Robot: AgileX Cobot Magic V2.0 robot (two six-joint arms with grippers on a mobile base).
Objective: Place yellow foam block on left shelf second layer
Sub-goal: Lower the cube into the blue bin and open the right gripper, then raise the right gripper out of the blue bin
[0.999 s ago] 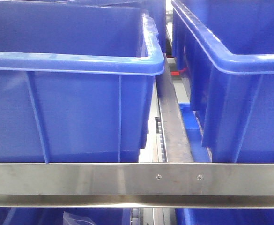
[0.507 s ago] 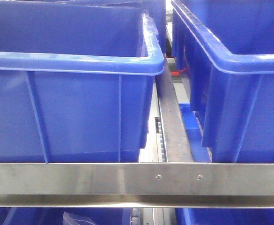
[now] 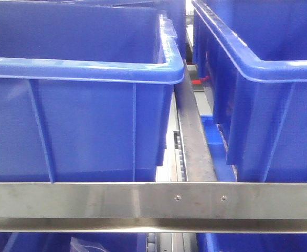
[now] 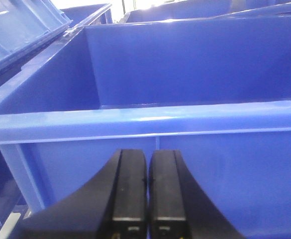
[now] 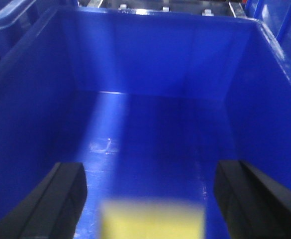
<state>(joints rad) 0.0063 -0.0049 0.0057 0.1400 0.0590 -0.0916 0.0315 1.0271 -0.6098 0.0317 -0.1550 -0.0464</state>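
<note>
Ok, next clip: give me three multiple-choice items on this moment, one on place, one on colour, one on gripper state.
1. Where is the yellow foam block?
A. on the steel rail
B. between the right gripper's fingers, over a bin floor
C. beside the left gripper

2. What colour are the bins?
A. blue
B. grey
C. green

3. How does the left gripper stand?
A. wide open
B. shut on the block
C. shut, nothing between its fingers

Answers: 1 B, the right wrist view shows it between two spread fingers. 2 A, every bin is blue. 3 C, its fingers meet, empty.
</note>
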